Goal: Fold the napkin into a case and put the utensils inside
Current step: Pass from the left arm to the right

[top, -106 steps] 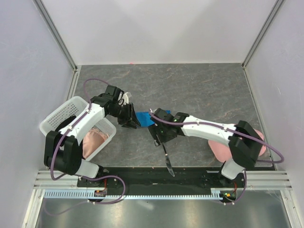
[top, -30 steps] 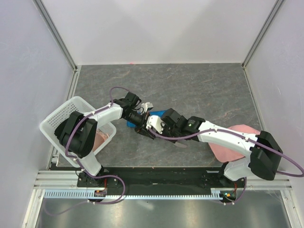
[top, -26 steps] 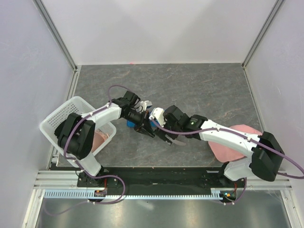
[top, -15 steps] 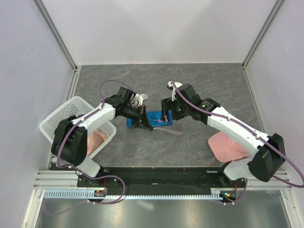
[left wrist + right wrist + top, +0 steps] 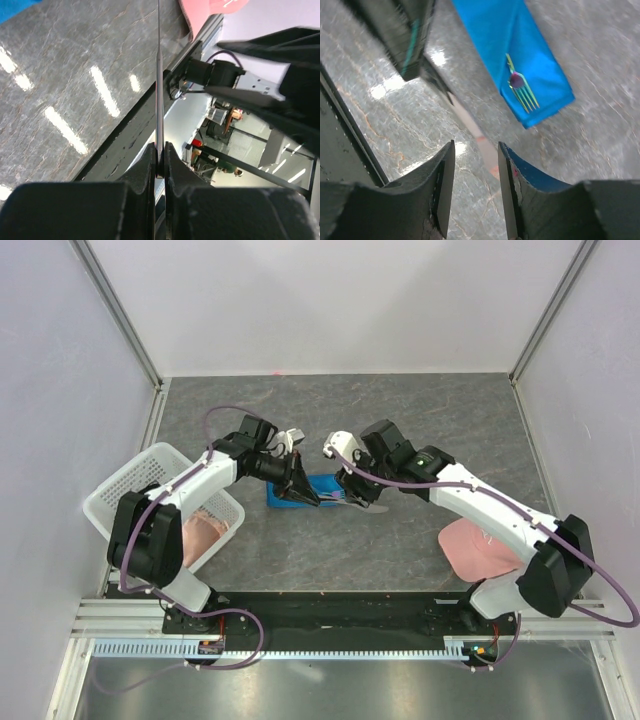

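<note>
Case: we see the narrow, flat-folded bright blue cloth case (image 5: 325,483) lying on the grey stone-patterned worktop (image 5: 420,420), between the two arms; the left arm's head hides part of it from above.
Fork: the slim iridescent metal fork (image 5: 520,87) lies on the case near one short end, tines pointing toward that end; we see only the tines and a short neck; where the handle goes we cannot tell.
Knife: the slim metal table knife (image 5: 159,75) sticks out of the left pincer, edge-on in the left wrist view; from above it runs over bare worktop just beside the case, on its near right side.
Left pincer: the left pincer (image 5: 159,147) is clamped on one end of the knife, at the near edge of the case.
Right pincer: the right pincer (image 5: 475,150) hangs with its jaws apart, gripping nothing; the knife's blurred blade shows below the gap.
Surroundings: a pale pink cloth (image 5: 475,545) lies by the right arm's base, well apart from the case; a white plastic mesh basket (image 5: 130,485) stands at the left edge.
</note>
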Tool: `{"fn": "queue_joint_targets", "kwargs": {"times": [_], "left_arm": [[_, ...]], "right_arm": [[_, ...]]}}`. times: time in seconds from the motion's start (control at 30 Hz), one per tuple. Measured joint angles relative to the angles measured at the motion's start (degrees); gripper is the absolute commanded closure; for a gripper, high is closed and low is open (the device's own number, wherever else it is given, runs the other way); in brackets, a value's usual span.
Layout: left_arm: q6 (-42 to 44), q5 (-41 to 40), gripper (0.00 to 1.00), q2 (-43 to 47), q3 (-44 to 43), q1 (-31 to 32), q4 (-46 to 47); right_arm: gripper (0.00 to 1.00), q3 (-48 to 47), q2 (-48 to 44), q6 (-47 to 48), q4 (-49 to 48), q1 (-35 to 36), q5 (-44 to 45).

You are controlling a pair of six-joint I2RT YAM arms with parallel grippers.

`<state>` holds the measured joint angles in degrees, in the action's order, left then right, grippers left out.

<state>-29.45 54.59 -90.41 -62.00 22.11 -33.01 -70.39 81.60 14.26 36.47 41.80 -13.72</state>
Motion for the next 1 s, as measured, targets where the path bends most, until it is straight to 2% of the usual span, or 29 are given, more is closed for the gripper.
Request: {"fn": "queue_joint_targets", "kwargs": {"times": [0.23,0.53,0.83,0.93,0.97,1.0], "left_arm": [[-0.35,1.75,0.98,-0.02,-1.09,-1.57,-0.59],[-0.44,2.93,0.98,-0.52,-1.11,-1.81,-1.33],[-0.48,4.24,0.98,-0.83,-1.25,-2.19,-1.36],[-0.48,4.24,0.98,-0.94,-1.27,-2.56,-1.33],[-0.48,4.24,0.98,-0.96,-1.27,-2.73,-1.33],[-0.48,4.26,0.98,-0.96,-1.27,-2.84,-1.38]], "right_arm": [[0.52,1.7,1.6,7.06,-1.2,0.48,-4.11],[0.58,1.7,4.57,11.96,-1.79,0.48,-5.38],[0.77,1.68,6.12,13.79,-2.21,0.48,-3.78],[0.9,1.68,6.34,14.51,-2.16,0.76,-3.8],[1.0,1.68,6.4,14.64,-2.19,0.85,-3.8],[1.0,1.64,6.47,14.71,-2.29,0.9,-3.76]]}}
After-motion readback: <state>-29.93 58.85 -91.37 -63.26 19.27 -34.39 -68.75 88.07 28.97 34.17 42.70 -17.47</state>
